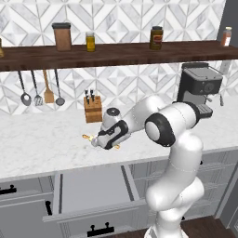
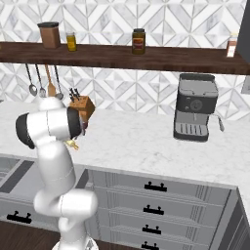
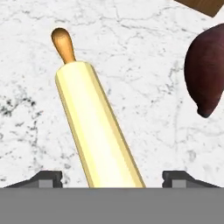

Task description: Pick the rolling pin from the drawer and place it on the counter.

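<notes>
Since the drawer (image 1: pixel 93 188) stands pulled out with its floor bare and the rolling pin (image 3: pixel 94 131) lies on the worktop (image 1: pixel 42 144) well in from its front edge, I judge the placing all but done. My gripper (image 3: pixel 112 177) has its jaws spread wide either side of the pin, apparently clear of it, so I need only lift away.

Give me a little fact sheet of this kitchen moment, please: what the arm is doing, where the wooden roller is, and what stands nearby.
Rolling pin: slim pale-yellow wooden rolling pin with orange-tan handles, lying on the counter
Counter: white marble-patterned countertop
Gripper: two-finger gripper open, fingertips either side of the pin, above it
Drawer: wide grey drawer pulled out, inner floor bare
Neighbour: dark reddish-brown rounded object beside the pin, apart from it
Behind: wooden knife block; black coffee machine
</notes>
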Motion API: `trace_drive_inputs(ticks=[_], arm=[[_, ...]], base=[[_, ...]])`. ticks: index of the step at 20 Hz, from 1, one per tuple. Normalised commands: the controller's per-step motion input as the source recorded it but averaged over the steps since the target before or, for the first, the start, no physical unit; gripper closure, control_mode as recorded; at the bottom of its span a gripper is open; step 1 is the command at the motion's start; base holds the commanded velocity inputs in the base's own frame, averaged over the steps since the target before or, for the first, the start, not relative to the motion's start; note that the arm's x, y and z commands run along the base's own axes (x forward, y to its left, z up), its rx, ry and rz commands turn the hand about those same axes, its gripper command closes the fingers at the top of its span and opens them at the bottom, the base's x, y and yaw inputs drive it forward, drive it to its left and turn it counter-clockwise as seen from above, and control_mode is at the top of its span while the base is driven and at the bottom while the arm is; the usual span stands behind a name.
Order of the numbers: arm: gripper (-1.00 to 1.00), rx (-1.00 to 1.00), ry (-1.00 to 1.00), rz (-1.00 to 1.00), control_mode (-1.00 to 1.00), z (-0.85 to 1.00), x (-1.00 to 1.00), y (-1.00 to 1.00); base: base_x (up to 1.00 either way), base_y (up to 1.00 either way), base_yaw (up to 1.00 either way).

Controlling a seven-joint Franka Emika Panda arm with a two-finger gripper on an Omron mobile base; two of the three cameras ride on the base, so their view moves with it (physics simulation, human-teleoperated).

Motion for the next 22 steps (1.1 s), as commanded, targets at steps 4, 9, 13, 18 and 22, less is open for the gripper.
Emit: trace_drive_inputs(ticks=[4,9,13,18,22], arm=[[-1.00,0.00,-0.17,-0.06,-1.00,0.64,-0.25,-0.08],[-1.00,0.00,-0.14,-0.08,-1.00,0.70,-0.71,-0.38],[-1.00,0.00,-0.09,-0.12,-1.00,0.95,-0.65,-0.28],[-1.00,0.00,-0.01,-0.15,-1.00,1.00,-0.36,-0.13],[-1.00,0.02,-0.02,-0.10,-1.00,0.77,-0.44,-0.15]], base=[[0.00,0.00,0.00],[0.00,0.00,0.00],[0.00,0.00,0.00],[0.00,0.00,0.00],[0.00,0.00,0.00]])
